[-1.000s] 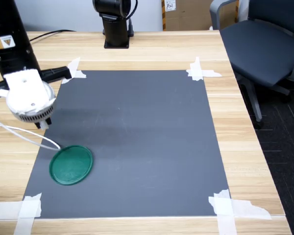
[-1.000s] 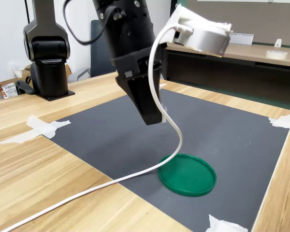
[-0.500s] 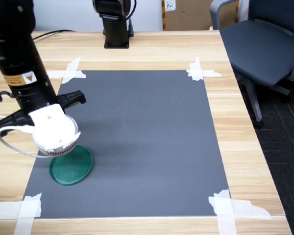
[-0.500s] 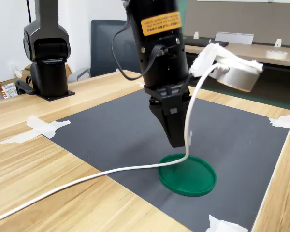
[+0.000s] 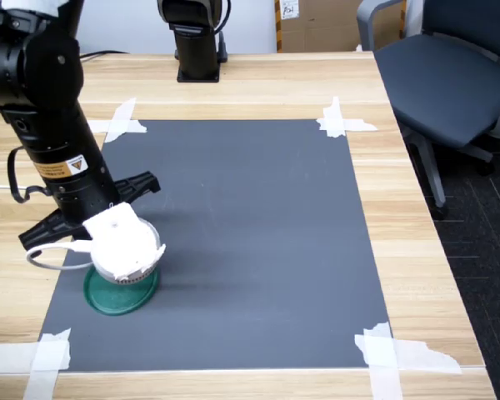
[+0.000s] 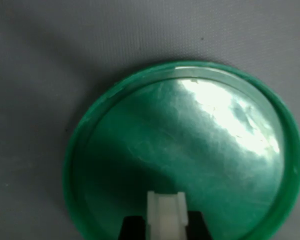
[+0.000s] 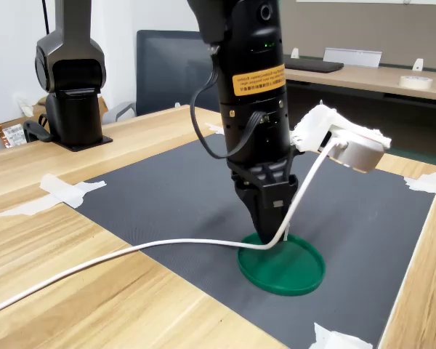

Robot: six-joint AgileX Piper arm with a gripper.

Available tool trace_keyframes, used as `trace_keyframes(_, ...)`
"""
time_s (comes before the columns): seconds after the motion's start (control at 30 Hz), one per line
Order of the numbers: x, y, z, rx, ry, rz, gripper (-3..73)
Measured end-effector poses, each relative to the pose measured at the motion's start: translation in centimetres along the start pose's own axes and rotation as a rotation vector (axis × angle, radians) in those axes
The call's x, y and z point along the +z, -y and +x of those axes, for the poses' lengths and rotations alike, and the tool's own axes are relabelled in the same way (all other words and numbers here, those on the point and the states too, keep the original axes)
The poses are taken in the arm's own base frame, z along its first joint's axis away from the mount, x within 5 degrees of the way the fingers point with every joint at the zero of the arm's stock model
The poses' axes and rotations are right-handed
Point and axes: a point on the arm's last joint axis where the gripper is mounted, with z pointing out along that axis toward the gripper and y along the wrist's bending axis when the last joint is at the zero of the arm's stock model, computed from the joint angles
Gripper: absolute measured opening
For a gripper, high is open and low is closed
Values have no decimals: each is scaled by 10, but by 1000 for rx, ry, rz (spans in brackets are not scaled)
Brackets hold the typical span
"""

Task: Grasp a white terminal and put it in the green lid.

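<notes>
now | dark mat [image 5: 250, 233] taped on wood table [image 5: 425, 250] | office chair [image 5: 450, 75] beside

Claw [image 7: 274, 236] lower, now over green lid [image 7: 298, 273].

Lid [image 7: 282, 265] on mat [image 7: 349, 203] near the first exterior view's lower-left corner; hand [image 7: 271, 234] and terminal [image 6: 165, 214] directly above.

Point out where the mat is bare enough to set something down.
Bare: the whole mat between the green lid and the taped corners at the first exterior view's right. Crowded: around the lid, where the end effector holds the white terminal and a cable trails.
</notes>
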Motion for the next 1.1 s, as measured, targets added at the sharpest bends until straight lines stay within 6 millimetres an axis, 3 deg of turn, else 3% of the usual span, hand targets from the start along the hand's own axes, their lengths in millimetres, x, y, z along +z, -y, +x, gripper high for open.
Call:
trace_keyframes(0.27,1,1,-1,-5,14,13,392)
trace_keyframes(0.4,-3,4,-4,3,45,41,428)
trace_keyframes(0.5,-21,7,-12,24,126,111,431)
trace_keyframes(0.6,-52,12,-21,51,247,220,426)
trace_keyframes(0.73,-93,14,-29,82,383,344,346)
trace_keyframes(0.97,-140,5,-29,105,497,433,32)
trace_keyframes(1.1,-165,-6,-21,154,598,524,-17)
